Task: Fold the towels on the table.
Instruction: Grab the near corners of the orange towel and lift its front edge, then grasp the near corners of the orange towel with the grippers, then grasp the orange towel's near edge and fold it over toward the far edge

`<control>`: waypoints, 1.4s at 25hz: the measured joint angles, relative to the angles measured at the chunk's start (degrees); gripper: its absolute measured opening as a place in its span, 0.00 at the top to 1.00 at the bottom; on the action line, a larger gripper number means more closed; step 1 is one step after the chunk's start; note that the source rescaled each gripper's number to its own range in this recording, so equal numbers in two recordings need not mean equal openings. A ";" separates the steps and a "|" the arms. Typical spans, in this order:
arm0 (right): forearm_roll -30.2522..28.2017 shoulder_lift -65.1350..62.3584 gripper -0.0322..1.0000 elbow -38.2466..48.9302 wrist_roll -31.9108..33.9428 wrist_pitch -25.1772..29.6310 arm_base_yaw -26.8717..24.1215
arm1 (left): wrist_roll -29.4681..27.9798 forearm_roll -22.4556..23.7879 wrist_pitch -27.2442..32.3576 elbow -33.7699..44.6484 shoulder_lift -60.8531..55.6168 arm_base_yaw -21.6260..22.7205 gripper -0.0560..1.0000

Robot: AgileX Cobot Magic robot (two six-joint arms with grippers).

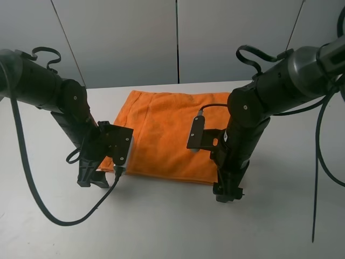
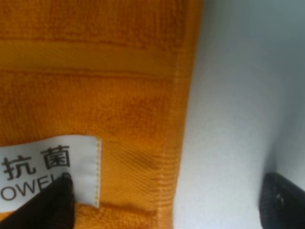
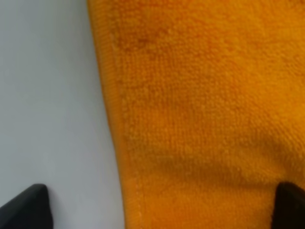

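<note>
Plainly, the left gripper [image 1: 91, 181], a black two-fingered claw, stands at the near left corner of the bright orange terry towel [image 1: 161, 129] with its jaws spread wide and nothing between them. Its wrist view shows one dark fingertip [image 2: 50, 207] over the cloth, overlapping a small white label with black print [image 2: 47, 164]. The other fingertip [image 2: 283, 202] sits beyond the towel's stitched hem [image 2: 167, 143], above bare tabletop. The towel itself lies flat as a rough rectangle, and the large white matte table [image 1: 161, 232] spreads beneath it and well out past every edge of it. At the towel's near right corner the right gripper [image 1: 227, 194], a matching black claw, points down, likewise wide apart and empty (its wrist view has one fingertip off the towel and one over it, straddling the side edge).

The towel reads as light, soft and limp. It should drape and sag from any held point and not keep its shape. The pile ought to grip well against the pads, so slipping seems unlikely. The difficulty, I judge, is that flat cloth offers little to bite, so each claw needs to pinch the hem or get under it. The two near corners of the towel, taken together, look the best hold, since a single corner would let the rest twist and bunch.
</note>
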 joint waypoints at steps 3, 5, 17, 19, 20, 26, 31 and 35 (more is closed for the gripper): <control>0.00 0.00 0.04 0.00 0.00 -0.09 0.00 | 0.00 0.00 0.00 0.00 0.00 0.00 0.00; 0.00 0.10 0.17 -0.02 0.00 -0.34 0.00 | -0.48 0.00 -0.24 0.00 0.00 0.00 0.02; -1.05 0.34 0.96 -0.25 0.00 -2.06 0.00 | -5.44 -0.04 -4.52 0.00 0.00 0.00 0.94; -1.05 0.34 0.96 -0.25 0.00 -2.06 0.00 | -5.44 -0.04 -4.52 0.00 0.00 0.00 0.94; -1.05 0.34 0.96 -0.25 0.00 -1.95 0.00 | -5.92 -0.04 -4.52 0.00 0.00 0.00 0.94; -1.05 -0.88 0.96 -0.14 0.00 2.11 0.00 | -8.27 -0.04 -1.25 -0.10 -0.15 0.00 0.94; -1.19 -4.42 0.96 0.20 0.00 6.80 0.00 | -11.55 -0.31 2.46 0.46 -2.60 -0.15 0.94; -3.85 -7.06 0.96 0.29 0.09 8.44 0.00 | -16.52 -0.31 2.84 0.46 -7.09 -0.15 0.95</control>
